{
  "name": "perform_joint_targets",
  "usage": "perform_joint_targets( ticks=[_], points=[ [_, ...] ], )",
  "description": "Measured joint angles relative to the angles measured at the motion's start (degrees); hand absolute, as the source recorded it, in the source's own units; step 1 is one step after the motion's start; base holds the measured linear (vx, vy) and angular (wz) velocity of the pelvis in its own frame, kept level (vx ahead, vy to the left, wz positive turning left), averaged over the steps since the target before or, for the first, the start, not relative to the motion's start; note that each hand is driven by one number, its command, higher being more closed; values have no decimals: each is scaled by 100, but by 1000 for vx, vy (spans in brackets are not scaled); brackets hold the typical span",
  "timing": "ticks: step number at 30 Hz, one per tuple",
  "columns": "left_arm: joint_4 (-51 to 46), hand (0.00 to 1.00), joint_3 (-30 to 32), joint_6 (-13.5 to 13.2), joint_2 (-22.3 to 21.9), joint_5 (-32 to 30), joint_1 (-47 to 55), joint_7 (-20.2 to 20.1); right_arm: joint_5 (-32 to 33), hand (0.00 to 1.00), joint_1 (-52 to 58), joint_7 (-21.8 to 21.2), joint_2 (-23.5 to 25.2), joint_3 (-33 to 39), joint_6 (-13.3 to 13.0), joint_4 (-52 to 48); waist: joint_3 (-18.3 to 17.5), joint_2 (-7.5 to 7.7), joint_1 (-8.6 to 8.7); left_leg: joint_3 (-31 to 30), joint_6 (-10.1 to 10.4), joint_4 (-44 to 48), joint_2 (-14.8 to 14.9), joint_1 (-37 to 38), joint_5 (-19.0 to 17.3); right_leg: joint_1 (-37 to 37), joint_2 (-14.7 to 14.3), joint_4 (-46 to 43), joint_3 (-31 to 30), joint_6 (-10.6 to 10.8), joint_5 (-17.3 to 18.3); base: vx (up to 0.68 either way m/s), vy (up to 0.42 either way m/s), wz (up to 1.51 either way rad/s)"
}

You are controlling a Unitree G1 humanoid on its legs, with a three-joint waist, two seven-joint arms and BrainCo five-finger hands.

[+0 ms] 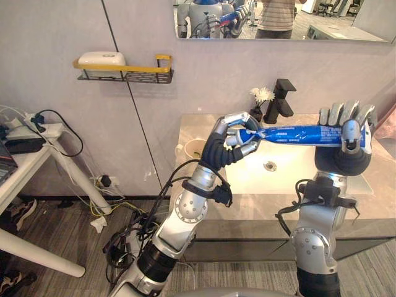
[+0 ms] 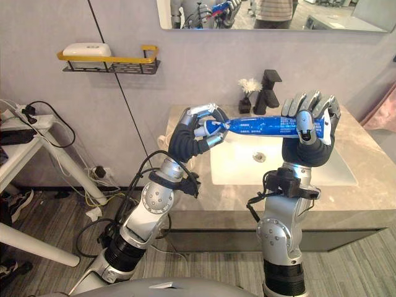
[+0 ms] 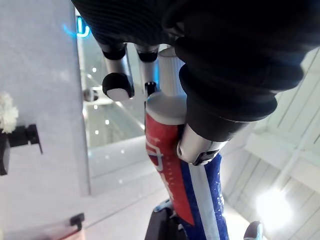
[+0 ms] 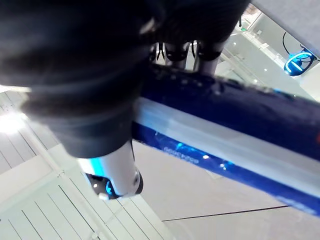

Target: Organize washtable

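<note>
Tube [image 1: 303, 135] is held level at center right of the frame, in the air over the sink [image 1: 291, 173]. Left hand [image 1: 230, 139] pinches its cap end between curled fingers and thumb. Right hand [image 1: 351, 133] grips the flat end, thumb across the front and fingers behind. Black faucet [image 1: 279, 99] and small flowers [image 1: 262, 94] stand behind on the surface [image 1: 198, 127]. Cup [image 1: 195, 148] sits left of the sink. Yellow shelf [image 1: 124, 68] hangs on the wall at upper left.
</note>
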State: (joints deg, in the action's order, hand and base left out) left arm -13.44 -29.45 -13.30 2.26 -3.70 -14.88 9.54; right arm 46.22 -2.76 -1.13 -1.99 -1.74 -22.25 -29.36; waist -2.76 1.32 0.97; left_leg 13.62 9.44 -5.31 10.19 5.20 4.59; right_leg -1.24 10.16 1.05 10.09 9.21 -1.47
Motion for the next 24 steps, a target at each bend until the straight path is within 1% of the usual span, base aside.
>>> perform_joint_targets(
  ticks=[6, 14, 15, 19, 24],
  points=[
    [0, 100, -45, 22, 6, 2, 0, -13, 52, 100, 0, 1, 33, -6, -13, 1, 9, 11, -2, -2, 0, -1, 0, -3, 0, 1, 1, 0, 5, 0, 0, 0, 0, 0],
    [0, 100, -202, 27, 12, 8, -1, 4, 80, 100, 0, 63, 32, 6, -100, 2, 18, 26, -3, -8, 0, -3, 0, -14, 0, 4, 4, 1, 17, 0, 1, 0, 0, 0],
    [0, 0, -204, 27, 11, 9, -1, 3, 103, 100, 1, 66, 32, 6, -100, 2, 19, 28, -3, -8, 0, -3, 0, -16, 0, 4, 4, 1, 19, 0, 1, 0, 0, 0],
    [-4, 0, -233, 21, 10, 134, -15, 14, 113, 100, 1, 116, 31, 4, -100, 12, 39, 59, -3, -9, 1, -3, 0, -20, 1, 6, 6, 1, 24, 0, 1, 0, 0, 0],
    [-9, 0, -261, 20, 9, 132, -51, 86, 117, 100, 8, 125, 31, -20, -91, 25, 78, 119, -1, -9, 1, -1, -1, -22, 1, 6, 7, 1, 26, -1, 1, 0, 0, 0]
  ],
)
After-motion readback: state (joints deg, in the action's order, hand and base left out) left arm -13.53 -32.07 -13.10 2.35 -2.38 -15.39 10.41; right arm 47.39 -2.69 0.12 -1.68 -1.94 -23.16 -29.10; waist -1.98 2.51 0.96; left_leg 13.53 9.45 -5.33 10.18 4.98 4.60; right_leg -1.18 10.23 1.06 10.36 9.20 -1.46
